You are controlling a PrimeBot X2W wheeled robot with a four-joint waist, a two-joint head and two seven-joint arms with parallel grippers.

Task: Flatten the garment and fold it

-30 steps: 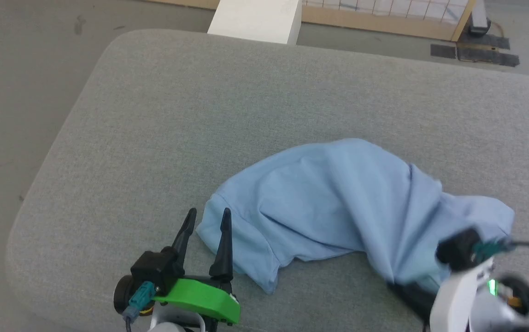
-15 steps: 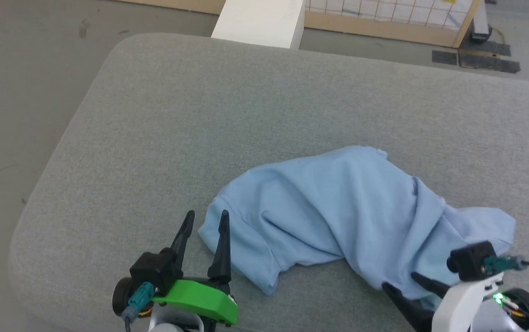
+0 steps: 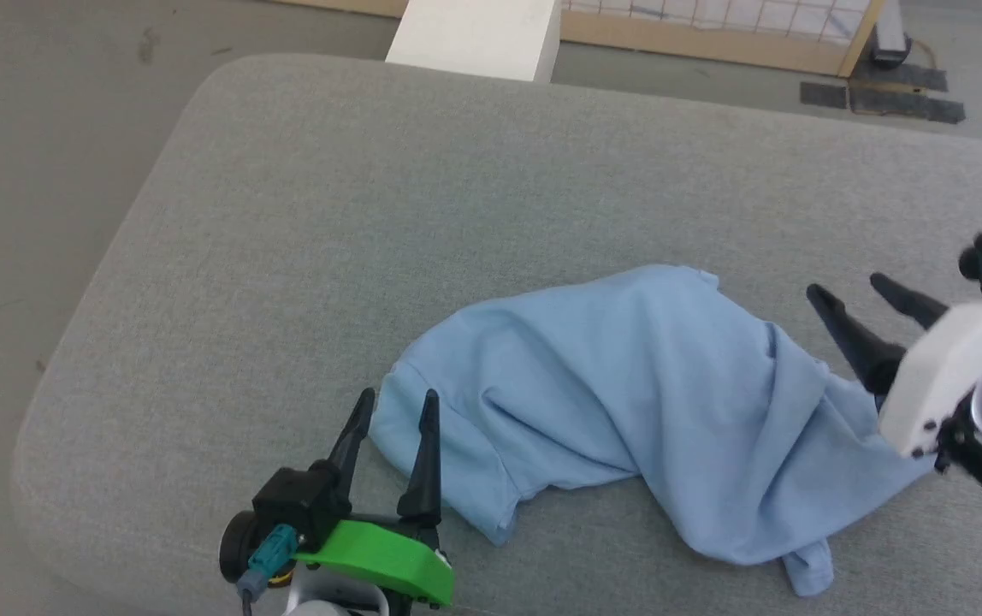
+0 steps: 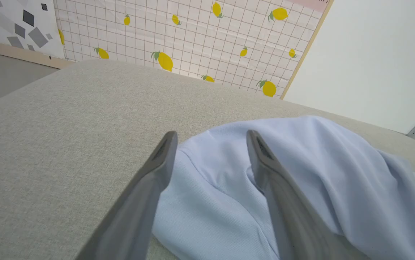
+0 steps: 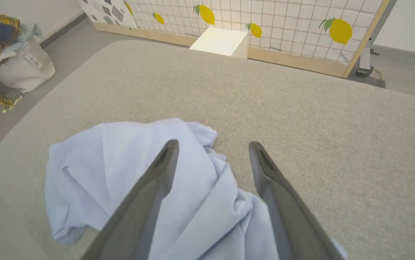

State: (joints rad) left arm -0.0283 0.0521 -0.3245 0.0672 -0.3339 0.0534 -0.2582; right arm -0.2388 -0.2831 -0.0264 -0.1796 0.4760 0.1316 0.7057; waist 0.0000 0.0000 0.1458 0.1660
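A wide grey cushion (image 3: 457,214) with rounded corners is seen, spread across most of the head view. Beyond its far edge a panel (image 5: 283,29) printed with a grid and yellow lemons is stood on the floor, framed in pale wood.

The light blue T-shirt (image 3: 628,385) is laid crumpled on the near half of the cushion, right of centre. It is bunched into long folds, and one narrow end is trailed toward the near edge at the lower right.

A bag (image 5: 16,65) stuffed with mixed clothes is seen on the floor in the right wrist view, well apart from the cushion. A white block (image 3: 478,34) is set on the floor between the cushion and the panel.

The left gripper (image 3: 399,395) is held low at the shirt's left edge with its fingers spread. One finger is placed over the fabric and the other over bare cushion, and nothing is gripped. Whether the fabric is touched cannot be told.

The right gripper (image 3: 843,285) is raised near the shirt's right end, spread wide and empty.
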